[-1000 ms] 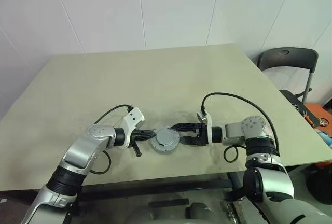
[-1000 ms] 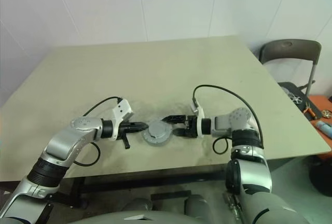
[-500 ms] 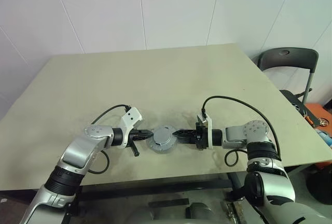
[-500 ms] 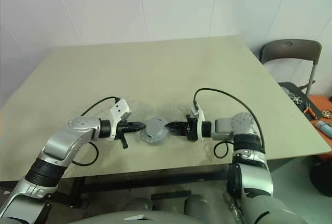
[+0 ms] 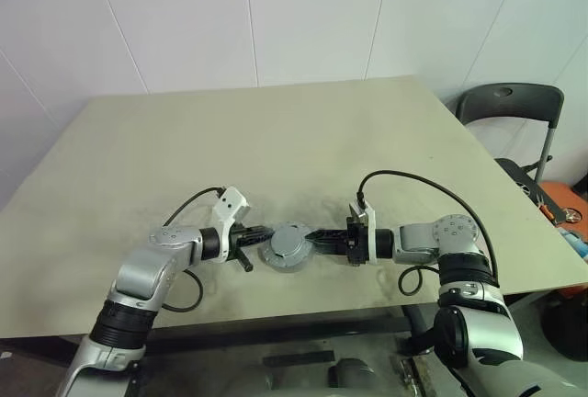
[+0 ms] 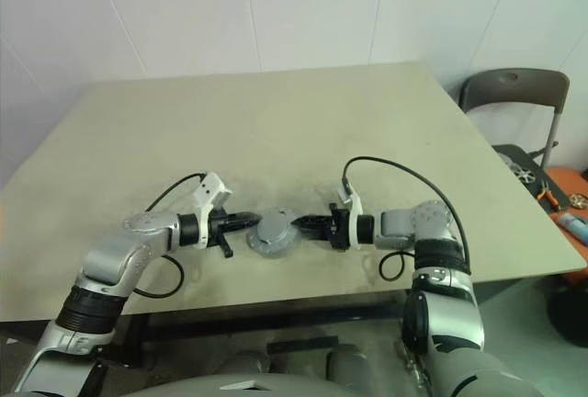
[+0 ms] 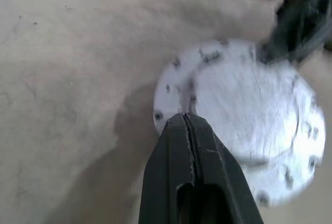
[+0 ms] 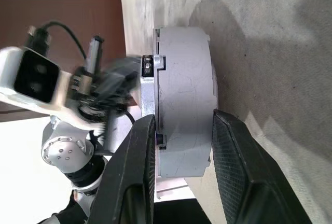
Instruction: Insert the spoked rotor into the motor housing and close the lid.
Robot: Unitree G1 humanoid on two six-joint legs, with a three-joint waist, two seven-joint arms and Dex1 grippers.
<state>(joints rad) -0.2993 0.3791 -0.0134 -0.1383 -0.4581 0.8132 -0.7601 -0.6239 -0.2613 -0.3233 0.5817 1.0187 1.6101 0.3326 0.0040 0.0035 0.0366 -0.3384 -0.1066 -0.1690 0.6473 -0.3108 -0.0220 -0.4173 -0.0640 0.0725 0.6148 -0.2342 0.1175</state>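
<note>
The motor housing (image 8: 184,102) is seen as a squat grey-silver cylinder near the front edge of the table (image 5: 276,140), with the lid (image 7: 249,115) seated on top: a flat pale disc with small dark screw points around its rim. A notch with a small fastener is visible in the seam under the lid. The spoked rotor is presumably enclosed, though this cannot be confirmed.

The right gripper (image 8: 181,146) is reached in level from the right, its two black fingers clamped across the housing's side wall and lid edge. The left gripper (image 7: 185,117) is extended from the opposite side, its fingers pressed together, the tip laid against the lid's rim.
</note>
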